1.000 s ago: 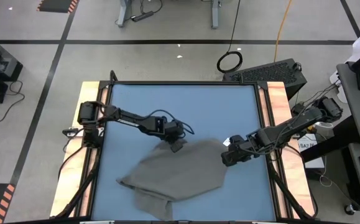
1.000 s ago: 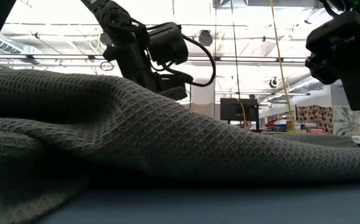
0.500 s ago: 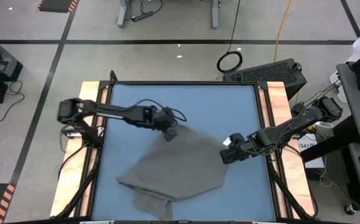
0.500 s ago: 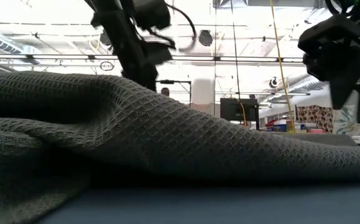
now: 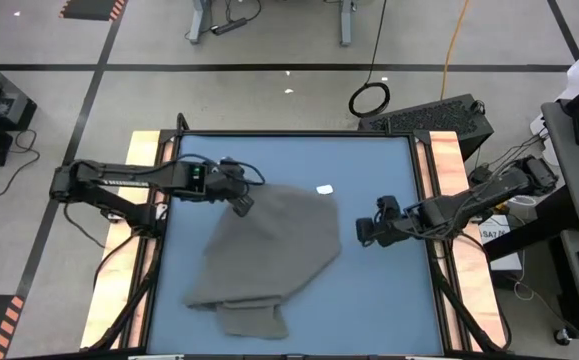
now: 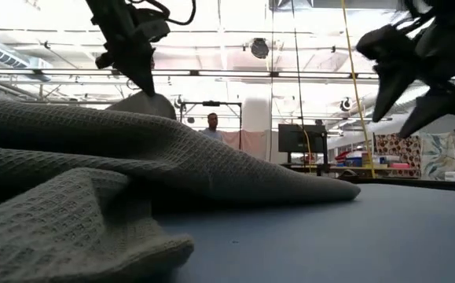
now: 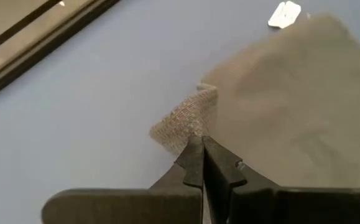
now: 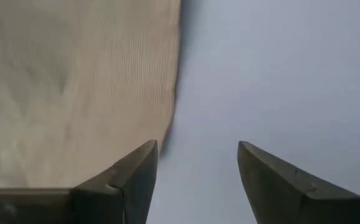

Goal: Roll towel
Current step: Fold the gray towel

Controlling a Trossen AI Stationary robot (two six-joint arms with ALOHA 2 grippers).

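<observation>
The dark grey towel (image 5: 266,255) lies crumpled on the blue tabletop, with a folded flap at its near edge (image 5: 252,320) and a white tag (image 5: 325,188) at its far right corner. My left gripper (image 5: 240,202) is shut on the towel's far left corner and holds it raised as a peak (image 6: 142,102). My right gripper (image 5: 362,233) hovers open above bare table just right of the towel's right edge (image 8: 170,93) and touches nothing. My left gripper pinches the towel's far left corner (image 7: 186,124) between its two fingers, which slant down from the table's left side. That corner is lifted off the table. The cloth slopes down from it to the rest of the towel, which lies on the tabletop.
Wooden rails (image 5: 146,170) run along the table's left and right sides. Bare blue tabletop (image 5: 299,160) lies beyond the towel and to its right. In the low view a person (image 6: 213,122) stands far off in the room behind the table.
My left gripper has risen and moved toward the table's left and far edges with the towel's corner. The towel's far part has been drawn left, away from my right gripper, and the white tag now shows; its near flap has stayed. My right gripper has turned at the wrist.
</observation>
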